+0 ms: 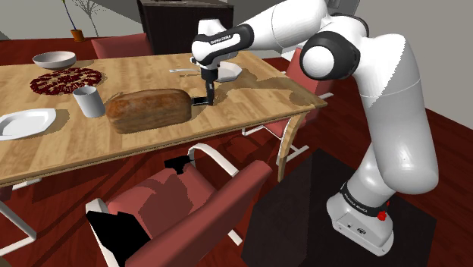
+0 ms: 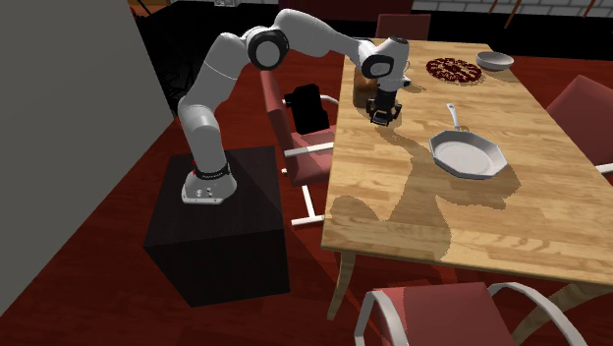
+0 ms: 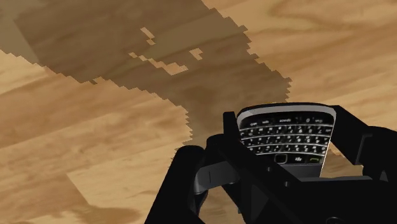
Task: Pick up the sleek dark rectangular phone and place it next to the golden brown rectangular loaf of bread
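Note:
The dark phone (image 3: pixel 286 135), with a small keyboard and a silver rim, is clasped between my black fingers (image 3: pixel 230 141). My gripper (image 1: pixel 206 97) is shut on it and hangs low over the wooden table (image 1: pixel 250 106), just off the end of the brown loaf of bread (image 1: pixel 148 111) that lies toward the shoulder view's right. The phone (image 1: pixel 200 101) shows as a dark sliver at the fingertips, a short gap from the loaf. In the second exterior view my gripper (image 2: pixel 383 116) sits in front of the loaf (image 2: pixel 363 88). Whether the phone touches the table I cannot tell.
A grey cup (image 1: pixel 89 101) stands beside the loaf's other end. A white plate (image 1: pixel 26 121), a red mat (image 1: pixel 67 80) and a bowl (image 1: pixel 54 59) lie further off. A white pan (image 2: pixel 467 155) rests mid-table. Red chairs (image 1: pixel 178 205) line the near edge.

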`<action>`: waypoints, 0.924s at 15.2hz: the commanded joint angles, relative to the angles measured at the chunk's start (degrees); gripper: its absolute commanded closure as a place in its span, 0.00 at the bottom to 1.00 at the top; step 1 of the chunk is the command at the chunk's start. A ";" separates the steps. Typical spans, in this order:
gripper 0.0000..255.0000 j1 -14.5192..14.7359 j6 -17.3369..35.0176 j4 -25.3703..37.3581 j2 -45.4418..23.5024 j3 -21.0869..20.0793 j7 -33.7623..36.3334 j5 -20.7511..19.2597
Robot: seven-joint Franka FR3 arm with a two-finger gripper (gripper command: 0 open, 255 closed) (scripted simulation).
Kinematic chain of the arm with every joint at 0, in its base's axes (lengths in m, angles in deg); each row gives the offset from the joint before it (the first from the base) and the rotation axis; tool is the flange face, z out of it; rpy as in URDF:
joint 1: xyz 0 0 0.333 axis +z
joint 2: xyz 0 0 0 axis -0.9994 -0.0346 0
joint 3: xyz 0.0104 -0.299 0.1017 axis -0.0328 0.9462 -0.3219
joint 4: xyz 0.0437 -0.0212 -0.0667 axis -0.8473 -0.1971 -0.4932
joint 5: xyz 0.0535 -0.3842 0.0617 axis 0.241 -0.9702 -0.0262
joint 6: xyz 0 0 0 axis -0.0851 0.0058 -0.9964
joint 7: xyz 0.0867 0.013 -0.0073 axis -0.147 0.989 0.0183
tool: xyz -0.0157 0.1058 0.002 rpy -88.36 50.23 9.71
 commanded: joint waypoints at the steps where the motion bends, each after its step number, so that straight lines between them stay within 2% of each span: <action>1: 0.00 0.00 0.01 0.00 0.00 0.00 0.00 0.00; 6: 0.00 0.00 0.01 0.00 0.00 0.00 0.00 0.00; 10: 0.00 -0.15 -6.08 4.18 1.99 0.41 0.50 -0.66; 14: 0.00 -0.15 -6.08 4.17 2.00 0.41 0.50 -0.67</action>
